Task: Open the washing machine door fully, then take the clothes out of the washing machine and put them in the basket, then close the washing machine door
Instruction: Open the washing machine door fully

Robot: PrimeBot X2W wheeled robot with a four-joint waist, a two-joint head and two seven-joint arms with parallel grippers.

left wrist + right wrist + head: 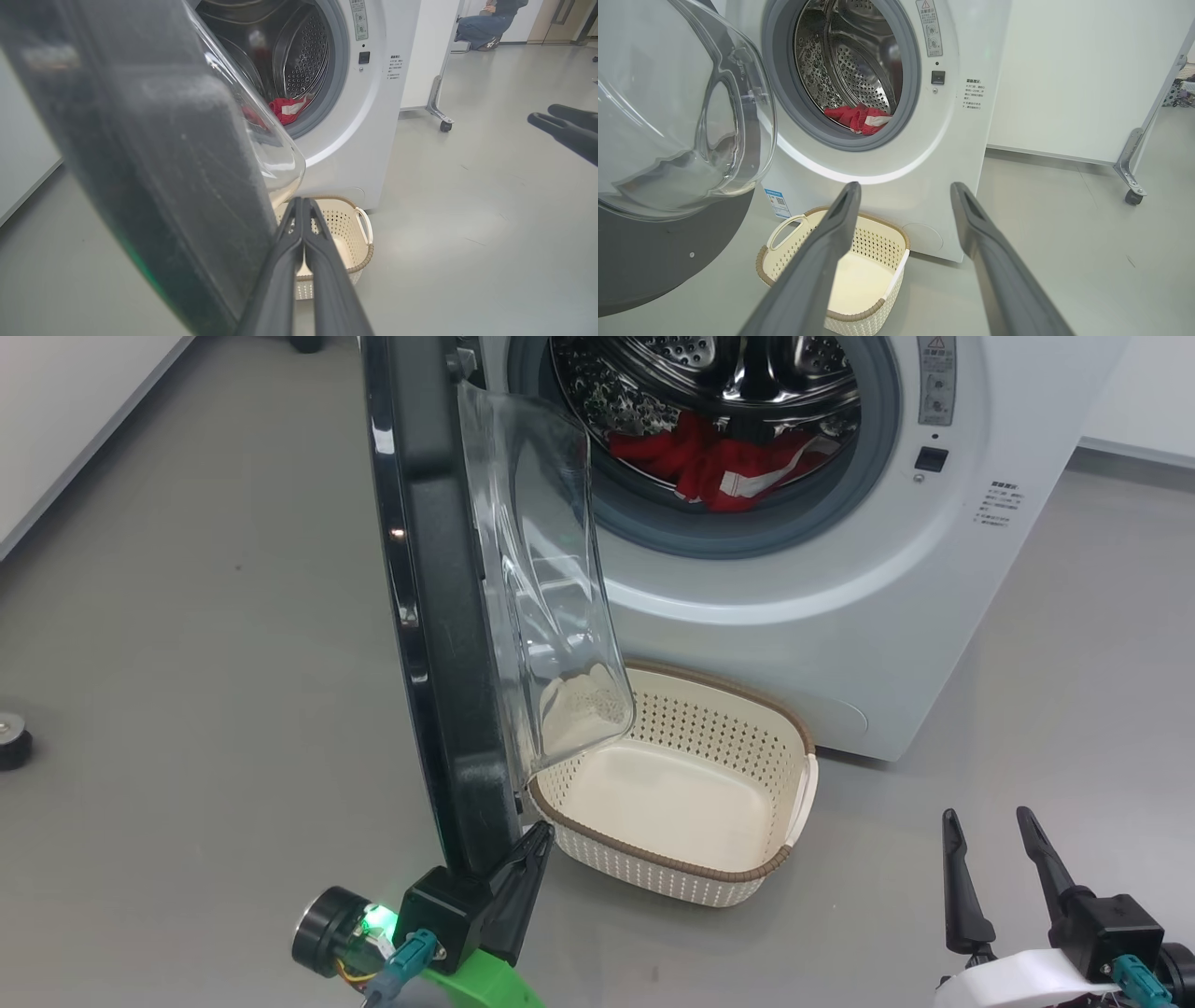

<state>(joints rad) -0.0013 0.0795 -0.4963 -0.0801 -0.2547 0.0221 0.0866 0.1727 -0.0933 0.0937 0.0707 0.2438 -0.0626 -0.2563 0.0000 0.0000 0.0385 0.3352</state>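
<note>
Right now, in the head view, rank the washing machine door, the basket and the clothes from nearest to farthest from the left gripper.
1. washing machine door: its lower edge is right beside the left gripper, on its left.
2. basket: on the floor just past the fingertips, to the right.
3. clothes: farthest, up inside the drum.

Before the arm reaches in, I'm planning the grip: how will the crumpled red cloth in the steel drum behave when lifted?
The red-and-white cloth garment lies in soft folds, so it will probably flop and trail. It looks thin, likely light. It may drag over the grey rubber ring.
</note>
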